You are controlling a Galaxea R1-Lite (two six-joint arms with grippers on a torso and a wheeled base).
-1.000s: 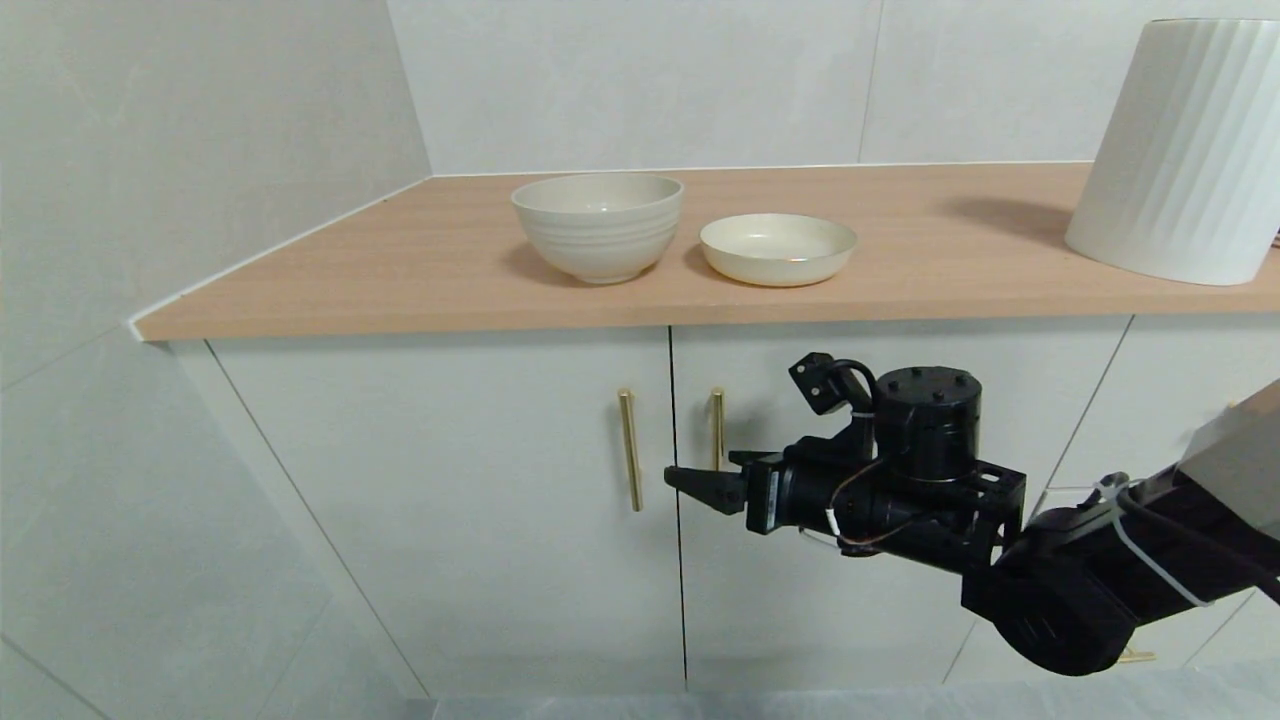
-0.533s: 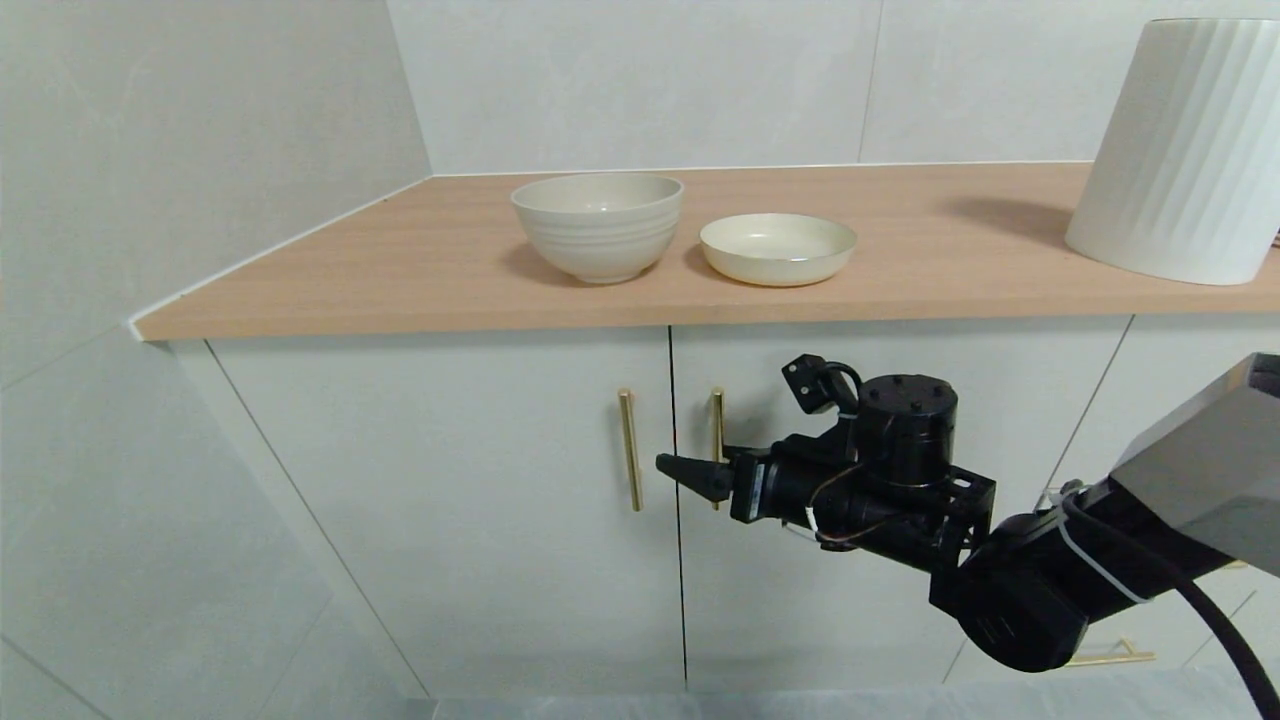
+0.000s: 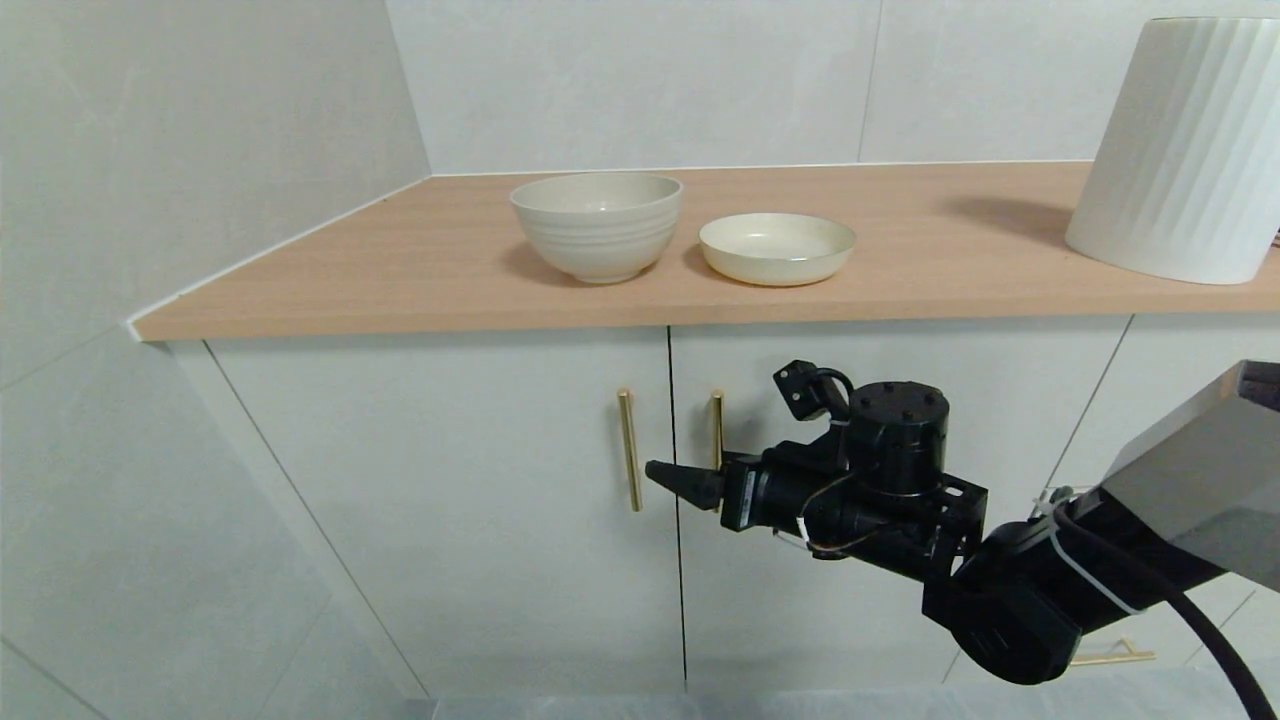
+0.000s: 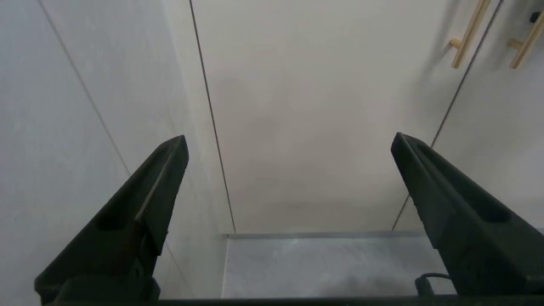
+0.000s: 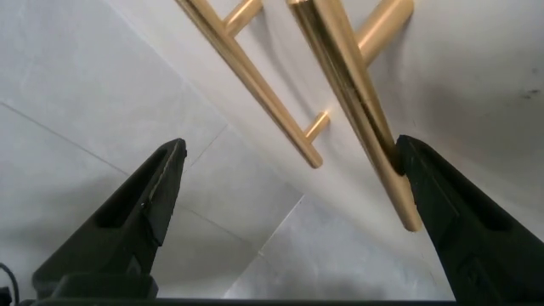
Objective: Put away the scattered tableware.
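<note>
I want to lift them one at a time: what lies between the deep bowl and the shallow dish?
Nothing: in the head view only a bare strip of countertop separates the bowl and dish.

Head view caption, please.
Open right gripper at the right cabinet door's brass handle; bowl and shallow dish sit on the counter above.

Matte black right arm at lower right of frame, cylindrical wrist housing with screwed cap, small black camera module, thin loose wires, white cable ties, grey metal forearm cover, thick black cable, right gripper with black wedge-shaped fingers
</note>
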